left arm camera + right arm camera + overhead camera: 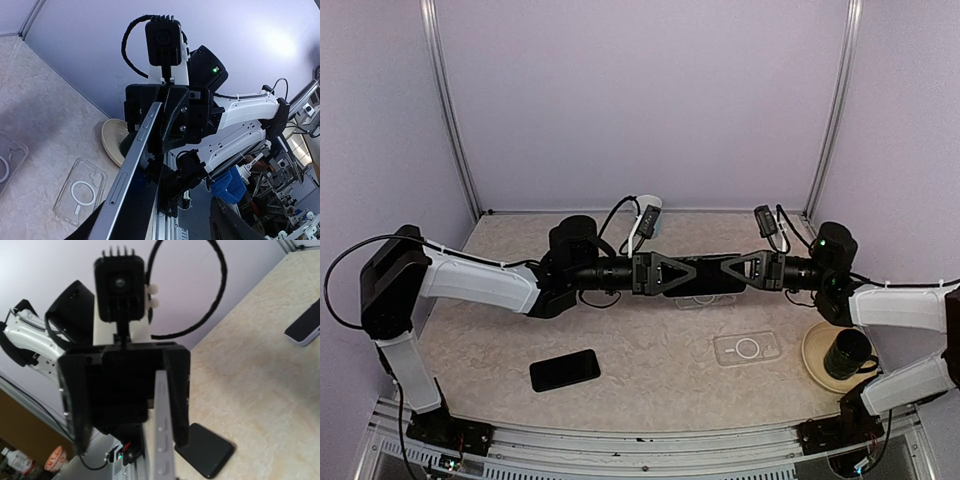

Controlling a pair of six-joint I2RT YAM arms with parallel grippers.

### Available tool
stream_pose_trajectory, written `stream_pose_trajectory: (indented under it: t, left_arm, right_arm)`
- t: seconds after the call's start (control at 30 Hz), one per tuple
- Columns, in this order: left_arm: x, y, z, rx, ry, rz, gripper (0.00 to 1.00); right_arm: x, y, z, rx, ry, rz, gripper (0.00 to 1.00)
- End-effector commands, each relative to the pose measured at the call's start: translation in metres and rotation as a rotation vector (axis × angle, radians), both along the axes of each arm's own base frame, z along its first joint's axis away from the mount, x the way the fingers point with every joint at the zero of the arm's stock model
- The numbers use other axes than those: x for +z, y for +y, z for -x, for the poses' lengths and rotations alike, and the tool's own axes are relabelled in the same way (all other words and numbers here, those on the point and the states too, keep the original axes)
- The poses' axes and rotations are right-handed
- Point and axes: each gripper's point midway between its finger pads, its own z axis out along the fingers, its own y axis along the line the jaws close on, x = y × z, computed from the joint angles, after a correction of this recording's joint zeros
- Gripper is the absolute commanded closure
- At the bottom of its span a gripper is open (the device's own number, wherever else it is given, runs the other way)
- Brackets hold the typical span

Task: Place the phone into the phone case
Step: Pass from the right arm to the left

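Observation:
A phone (705, 284) with a grey metal edge (131, 161) hangs level above the table's middle, held between the two arms. My right gripper (727, 272) is shut on its right end, as the left wrist view shows (161, 125). My left gripper (690, 272) straddles the other end, its jaws wide apart (127, 430), and the phone's edge (161, 435) lies against one finger (178, 390). A clear phone case (705, 299) lies on the table right under the held phone. A second clear case (747, 348) lies nearer, to the right (80, 192).
A second black phone (565, 370) lies flat at the near left (207, 450). A cream plate (817, 365) with a black mug (847, 352) stands at the right edge. A white and black object (648, 212) sits by the back wall.

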Motion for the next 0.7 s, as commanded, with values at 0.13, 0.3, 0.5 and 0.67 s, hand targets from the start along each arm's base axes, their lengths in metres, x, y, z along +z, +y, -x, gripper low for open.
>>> stream_pose_trajectory:
  t: [0.13,0.3,0.5,0.67]
  left_arm:
    - [0.0167,-0.0086,0.0152,-0.069,-0.046,0.055,0.53]
    - [0.0173,-0.0078,0.0163,-0.071,-0.051,0.058,0.71]
    - [0.0205,-0.0062,0.0203,-0.088,-0.060,0.072,0.80]
    - [0.0214,-0.0068,0.0194,-0.090,-0.061,0.074,0.95]
  right_arm:
    - [0.0169,0.0043,-0.0030,0.009,-0.068,-0.046,1.00]
    - [0.0139,0.0048,-0.0042,0.009,-0.063,-0.040,1.00]
    - [0.0136,0.0062,-0.0073,0.010,-0.059,-0.040,1.00]
    - [0.0140,0.0063,-0.0094,0.000,-0.059,-0.033,1.00]
